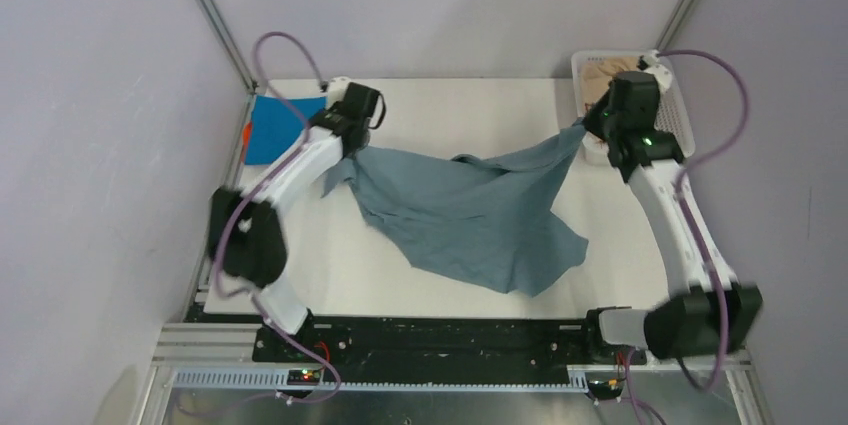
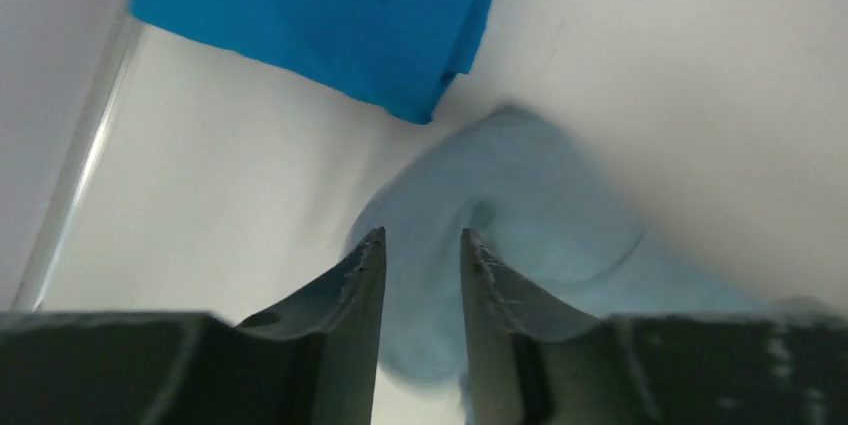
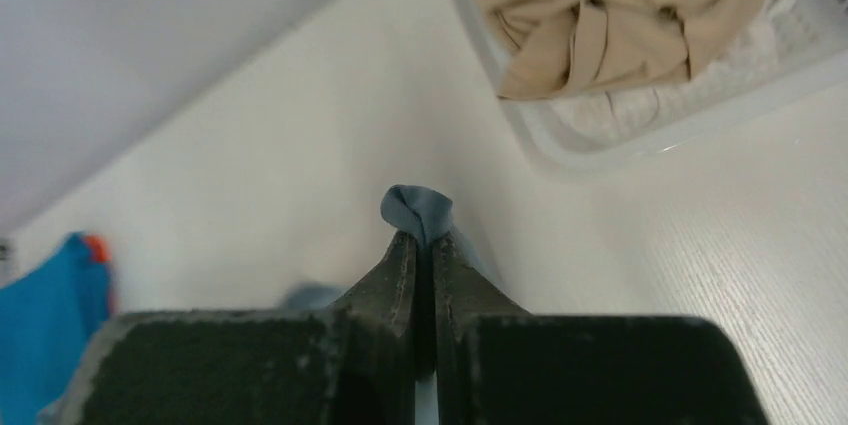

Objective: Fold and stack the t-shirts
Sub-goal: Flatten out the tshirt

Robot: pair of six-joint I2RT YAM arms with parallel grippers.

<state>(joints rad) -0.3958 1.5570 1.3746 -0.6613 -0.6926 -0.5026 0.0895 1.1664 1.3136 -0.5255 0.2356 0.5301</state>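
Observation:
The large grey-blue t-shirt (image 1: 470, 215) lies crumpled across the middle of the table, its right corner lifted. My right gripper (image 1: 585, 127) is shut on that corner, and a twist of cloth (image 3: 418, 210) sticks out past the fingertips (image 3: 403, 250). My left gripper (image 1: 352, 130) hovers over the shirt's left end, jaws open, with a blurred lump of the cloth (image 2: 520, 205) below and between the fingers (image 2: 368, 265). A folded bright blue tee (image 1: 280, 125) lies at the far left, also in the left wrist view (image 2: 330, 15). An orange sliver (image 1: 246, 132) shows at its edge.
The white lattice basket (image 1: 682, 123) stands at the back right, right behind my right gripper, with a crumpled beige tee (image 3: 620, 15) inside it. Metal frame posts and grey walls close in the table's left, back and right sides.

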